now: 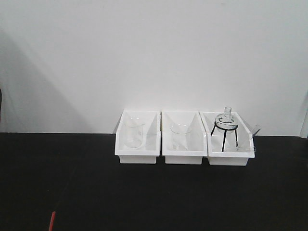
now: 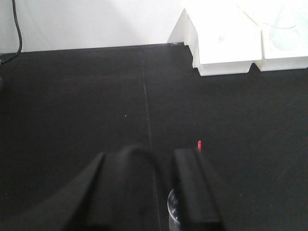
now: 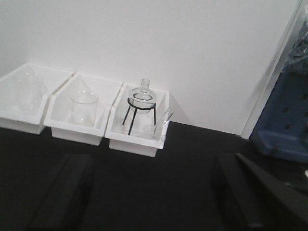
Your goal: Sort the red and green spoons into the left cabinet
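While right fingers point(image 3: 62, 192) gape, left fingers point(image 2: 192, 183) unreadable, red spoon point(image 2: 199, 144) tip beside them; white bins point(image 2: 224, 67) beyond

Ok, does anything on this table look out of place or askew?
A red spoon, only partly in view, stands in a cup on the black table near its front-left edge, far from the white bins. In the right-hand bin, a glass tube leans tilted over the rim. Nothing looks spilled or broken.

Shows round flask point(image 3: 143, 94) on black tripod point(image 3: 129, 115) in rightmost white bin point(image 3: 132, 144); beaker point(image 3: 84, 108) in middle bin point(image 3: 72, 135) just left of it; blue crate point(image 3: 284, 120) well right; right gripper point(image 3: 151, 163) below, jaws wide apart.
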Controlling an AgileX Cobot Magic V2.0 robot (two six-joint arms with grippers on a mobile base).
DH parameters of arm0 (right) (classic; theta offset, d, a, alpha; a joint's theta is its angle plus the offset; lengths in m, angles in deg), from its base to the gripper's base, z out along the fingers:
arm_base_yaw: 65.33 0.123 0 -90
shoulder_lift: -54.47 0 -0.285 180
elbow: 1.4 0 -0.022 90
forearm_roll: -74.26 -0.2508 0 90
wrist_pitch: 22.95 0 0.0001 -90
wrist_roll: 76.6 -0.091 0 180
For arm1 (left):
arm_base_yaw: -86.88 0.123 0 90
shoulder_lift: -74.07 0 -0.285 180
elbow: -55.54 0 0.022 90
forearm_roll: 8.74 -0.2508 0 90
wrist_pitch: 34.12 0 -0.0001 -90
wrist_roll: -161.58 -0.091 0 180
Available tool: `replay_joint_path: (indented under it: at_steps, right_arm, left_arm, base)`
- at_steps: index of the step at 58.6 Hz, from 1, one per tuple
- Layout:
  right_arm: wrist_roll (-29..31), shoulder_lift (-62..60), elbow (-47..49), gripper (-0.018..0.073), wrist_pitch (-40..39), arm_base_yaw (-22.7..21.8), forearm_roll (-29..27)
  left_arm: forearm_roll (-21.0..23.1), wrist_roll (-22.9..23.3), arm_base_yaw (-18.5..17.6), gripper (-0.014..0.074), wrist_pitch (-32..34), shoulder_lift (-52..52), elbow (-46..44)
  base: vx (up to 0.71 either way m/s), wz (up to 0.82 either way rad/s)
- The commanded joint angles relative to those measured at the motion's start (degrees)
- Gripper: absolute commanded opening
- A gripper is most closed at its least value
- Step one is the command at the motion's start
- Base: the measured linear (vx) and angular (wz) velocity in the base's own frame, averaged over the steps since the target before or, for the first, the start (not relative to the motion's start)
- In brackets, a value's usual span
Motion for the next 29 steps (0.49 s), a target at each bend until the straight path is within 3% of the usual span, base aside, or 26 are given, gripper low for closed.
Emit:
replay_joint_path:
  at_steps: [1, 14, 21, 29]
  right_arm:
    - [3.2, 0.6, 2.2, 0.0575, -4.1, -0.3, 0.7]
    - [0.7, 3.6, 2.2, 0.0608, -2.7, -0.3, 0.5]
    - [-0.9, 6.4, 2.2, 0.0606, 2.9, -0.3, -4.1]
    - [8.1, 12.0, 2.2, 0.0596, 12.9, -0.3, -13.6]
  left_arm:
    - [0.8, 0.0, -0.1, 0.0531, 5.0, -0.4, -2.1]
    - [0.8, 0.0, -0.1, 0.0587, 4.8, -0.4, -2.1]
    - [0.8, 0.0, -0.1, 0.0587, 4.5, -0.4, -2.1]
    - [0.8, 0.0, -0.1, 0.0587, 4.4, -0.4, -2.1]
  base:
    - [0.0, 0.0]
    - [0.0, 0.0]
    - [0.0, 0.0]
    - [0.0, 0.0]
